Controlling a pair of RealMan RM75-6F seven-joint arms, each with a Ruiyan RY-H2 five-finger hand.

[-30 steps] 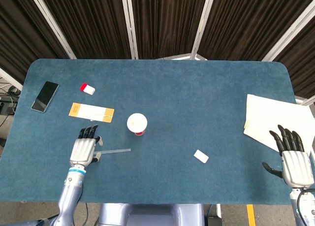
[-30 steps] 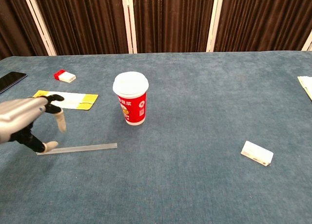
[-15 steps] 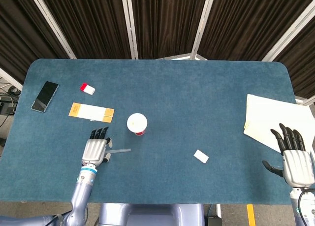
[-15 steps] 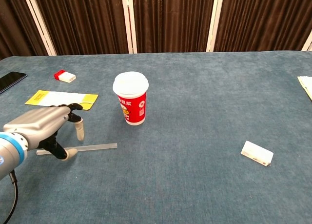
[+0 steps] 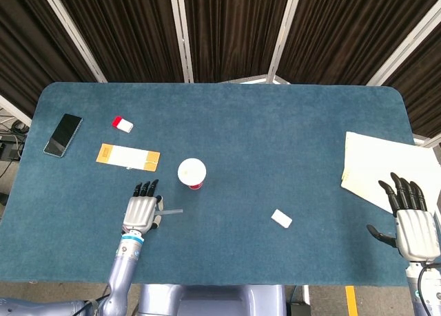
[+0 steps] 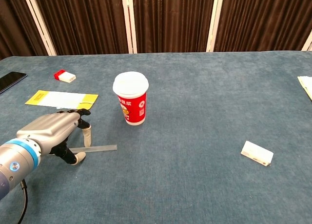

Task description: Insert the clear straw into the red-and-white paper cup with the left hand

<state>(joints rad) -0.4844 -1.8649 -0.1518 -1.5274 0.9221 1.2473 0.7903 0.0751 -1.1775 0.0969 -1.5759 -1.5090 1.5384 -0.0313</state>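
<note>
While the left hand arches open above it, the clear straw lies flat, pointing left-right.

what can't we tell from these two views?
- Left hand over the clear straw: both views leave contact unclear; the hand covers that end.
- Lid of the red-and-white paper cup: any straw hole is too small to see.
- Right hand: head view only, outside the chest view.
- Paper stack: cut off by the chest view's right edge.
</note>
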